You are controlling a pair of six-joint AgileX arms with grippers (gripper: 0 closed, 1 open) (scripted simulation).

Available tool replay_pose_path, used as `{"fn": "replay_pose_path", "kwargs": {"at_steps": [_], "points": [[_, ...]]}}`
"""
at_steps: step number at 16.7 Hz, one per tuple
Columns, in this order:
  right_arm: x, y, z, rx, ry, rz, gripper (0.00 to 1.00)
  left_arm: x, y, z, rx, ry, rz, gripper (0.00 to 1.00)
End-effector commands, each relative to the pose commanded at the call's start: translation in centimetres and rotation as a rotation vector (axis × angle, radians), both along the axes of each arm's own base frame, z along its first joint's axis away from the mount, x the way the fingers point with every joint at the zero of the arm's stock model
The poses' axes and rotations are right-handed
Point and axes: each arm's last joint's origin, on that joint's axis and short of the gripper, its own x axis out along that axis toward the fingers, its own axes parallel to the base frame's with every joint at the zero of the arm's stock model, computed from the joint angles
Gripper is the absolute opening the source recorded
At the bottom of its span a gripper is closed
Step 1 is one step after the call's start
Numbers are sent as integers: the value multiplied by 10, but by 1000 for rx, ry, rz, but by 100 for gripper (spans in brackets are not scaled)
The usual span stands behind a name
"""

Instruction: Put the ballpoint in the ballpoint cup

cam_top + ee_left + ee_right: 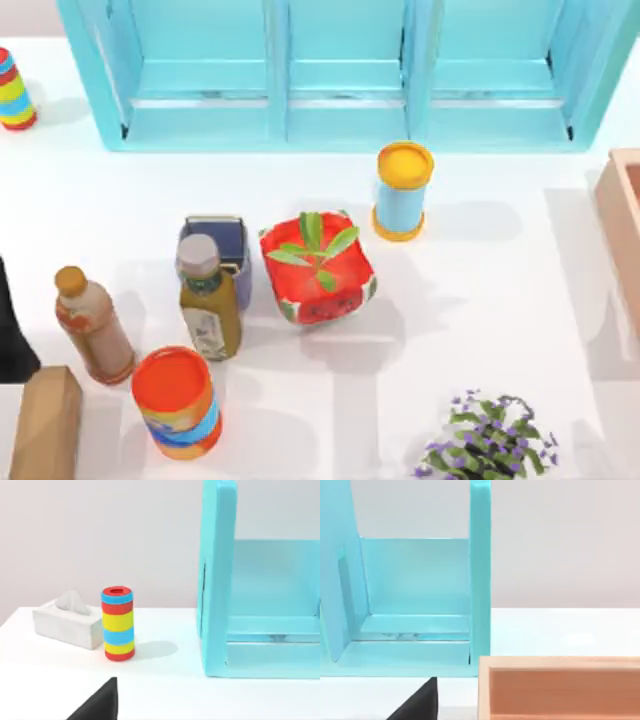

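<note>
Left of the table's [480,290] middle, the ballpoint cup [232,250] is seen standing upright, its long axis vertical and its dark navy mouth turned straight up toward the overhead camera. Its square outline is set roughly in line with the table's edges. Its near left corner is overlapped in the top view by the grey cap of an olive-green bottle [208,300], which stands just in front of it. Just beside the cup on its right a red watermelon-patterned plant pot [318,270] is placed, tilted a little, with green leaves rising from it.

Farther right and toward the back, an orange-lidded blue cylinder [402,190] is stood upright, apart from the pot. To the left of the green bottle a brown bottle [92,325] with an orange cap is seen, and nearer the front edge an orange-red can [177,400] with a blue band. A wooden block [45,425] is found at the front left corner, and a purple-flowered plant [487,440] at the front right.

Along the back a turquoise shelf [340,70] is spread. A striped can [14,90] is set at the back left, near a tissue box [67,622] in the left wrist view. A wooden box [622,230] is cut off by the right edge.

A dark part of the left gripper [100,705] is seen low in its wrist view, and likewise of the right gripper [420,702]; whether either is open or closed cannot be told.
</note>
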Motion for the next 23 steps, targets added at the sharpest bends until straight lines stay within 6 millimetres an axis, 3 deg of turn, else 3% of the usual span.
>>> {"fn": "replay_pose_path", "kwargs": {"at_steps": [5, 9, 12, 17, 20, 23], "points": [[0, 0, 0, 0, 0, 0, 100, 1, 3, 7, -10, 56, 15, 100], [0, 0, 0, 0, 0, 0, 100, 12, 16, 29, -66, 245, 61, 100], [0, 0, 0, 0, 0, 0, 100, 32, 35, 51, -164, 428, 110, 100], [0, 0, 0, 0, 0, 0, 100, 88, 100, 71, -448, 715, 207, 100], [0, 0, 0, 0, 0, 0, 100, 116, 156, 59, -668, 846, 264, 100], [0, 0, 0, 0, 0, 0, 100, 128, 210, 33, -888, 942, 315, 100]]}}
